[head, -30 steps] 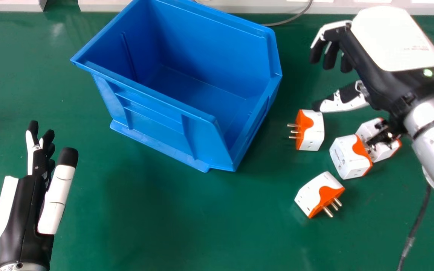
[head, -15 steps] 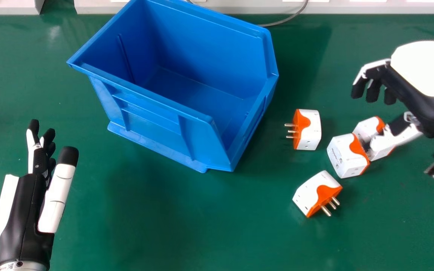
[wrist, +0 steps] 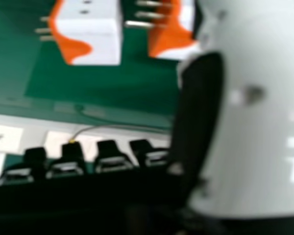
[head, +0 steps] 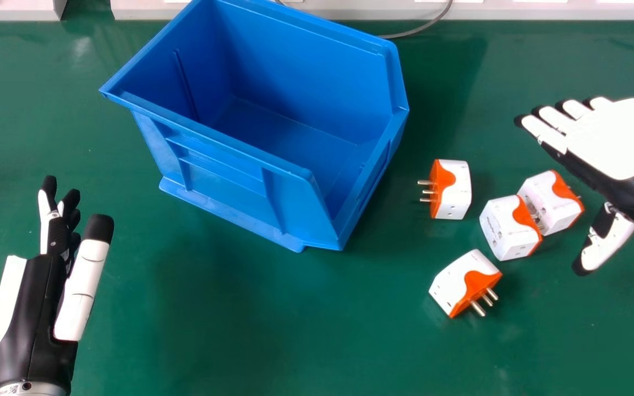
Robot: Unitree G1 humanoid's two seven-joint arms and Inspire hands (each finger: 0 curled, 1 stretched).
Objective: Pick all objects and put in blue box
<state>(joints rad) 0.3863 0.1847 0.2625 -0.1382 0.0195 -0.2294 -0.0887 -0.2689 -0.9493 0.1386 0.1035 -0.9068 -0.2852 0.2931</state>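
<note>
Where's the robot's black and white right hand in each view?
Head view: the right hand is at the right edge, beside white and orange plug adapters.
Right hand view: foreground, fingertips before the pale strip, thumb partly hiding an adapter.
Shared landmark: those adapters.

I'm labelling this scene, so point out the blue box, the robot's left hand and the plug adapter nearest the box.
Blue box point(head: 223, 177): head view, near wall's outside.
Left hand point(head: 82, 280): head view, thumb.
Plug adapter point(head: 459, 186): head view, white side.

Box point(head: 223, 181): smooth plastic, soft sheen
Adapters point(head: 504, 231) near right hand point(head: 619, 137): smooth plastic
Prongs point(head: 478, 309): shiny metal
Tabletop point(head: 295, 341) below right hand: smooth, glossy
</note>
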